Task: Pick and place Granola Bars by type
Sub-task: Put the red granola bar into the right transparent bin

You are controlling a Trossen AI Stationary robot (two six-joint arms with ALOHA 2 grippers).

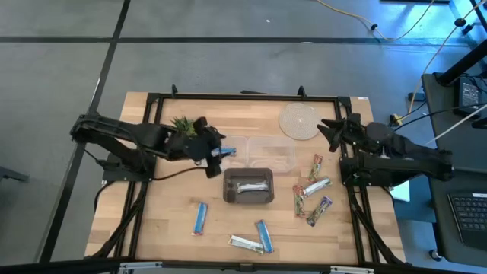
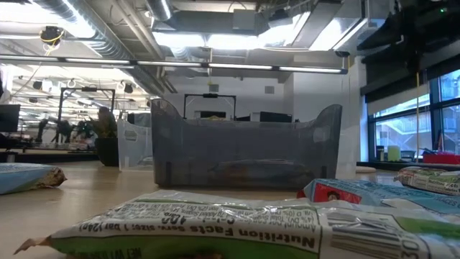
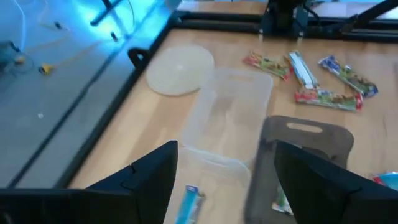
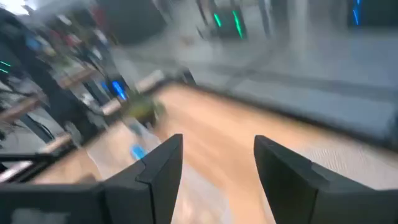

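Note:
My left gripper [image 1: 218, 150] [image 3: 227, 180] is open over the left end of a clear tray [image 1: 266, 154] [image 3: 230, 112]. A blue bar [image 1: 227, 152] [image 3: 189, 203] lies in that tray between the fingers, untouched. A grey tray [image 1: 248, 186] [image 2: 244, 147] holds a silver-white bar [image 1: 249, 187]. Two blue bars [image 1: 200, 218] [image 1: 264, 234] and a silver-white one [image 1: 246, 243] lie near the table's near edge. Multicoloured bars [image 1: 315, 166] [image 1: 299, 199] [image 1: 319, 211] and a silver-white bar [image 1: 316, 186] lie on the right. My right gripper [image 1: 329, 128] [image 4: 214, 162] is moving, part open, at the far right.
A round woven coaster [image 1: 298, 122] [image 3: 180, 68] lies at the far edge by my right gripper. A small green plant [image 1: 183, 124] stands beside my left arm. A black frame [image 1: 243, 97] borders the table. Bare wood lies between the grey tray and the near bars.

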